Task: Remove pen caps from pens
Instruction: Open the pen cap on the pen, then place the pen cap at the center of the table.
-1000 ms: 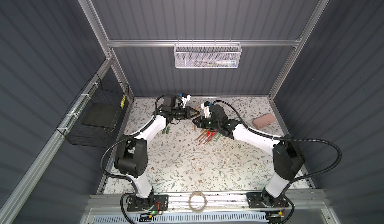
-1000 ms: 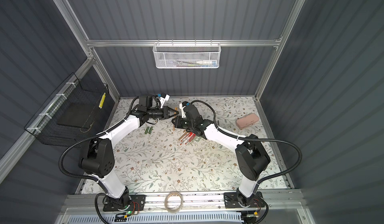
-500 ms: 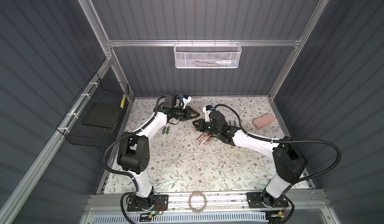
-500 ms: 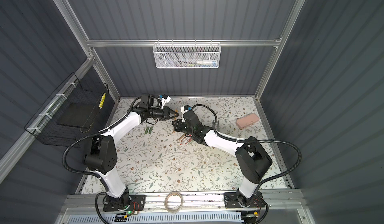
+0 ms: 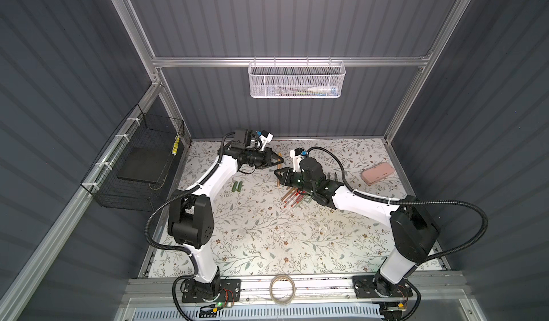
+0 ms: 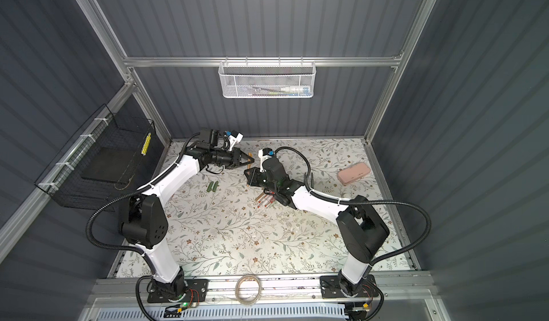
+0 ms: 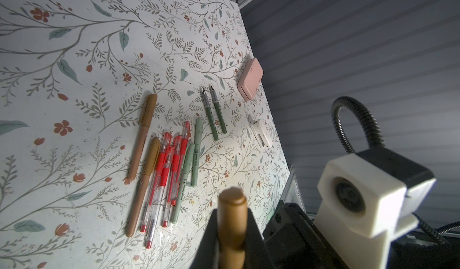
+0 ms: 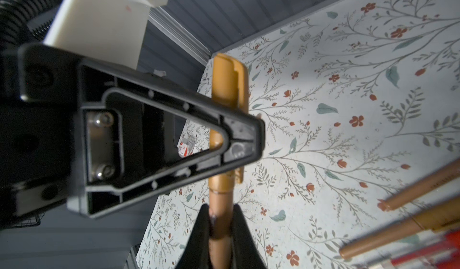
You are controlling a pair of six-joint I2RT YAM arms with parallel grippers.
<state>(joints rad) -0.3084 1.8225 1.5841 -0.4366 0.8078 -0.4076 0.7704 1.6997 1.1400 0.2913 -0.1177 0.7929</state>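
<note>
The golden-brown pen point(image 8: 220, 198) is held above the far middle of the table point(image 5: 267, 230). Its long axis runs near to far, and its cap point(image 8: 227, 81) points at the back wall point(image 5: 297, 120). The left gripper point(image 5: 279, 162) clamps the cap and the right gripper point(image 5: 277, 175) clamps the barrel. Loose pens point(image 7: 161, 168) lie below, with a pink case point(image 7: 250, 81) farther right.

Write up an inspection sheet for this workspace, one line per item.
Surface: floral mat, lying flat.
Job's things: brown pen held between both tools, brown cap on it; capped pens piled together; two dark green pens uncapped; two dark green caps loose.
Clutter: pink case; tape roll on the front rail.
Tools: left tool shut on the brown cap; right tool shut on the brown pen.
Cables: black hoses loop off both arms.
Surroundings: white mesh basket on the back wall; black wire basket on the side wall.
</note>
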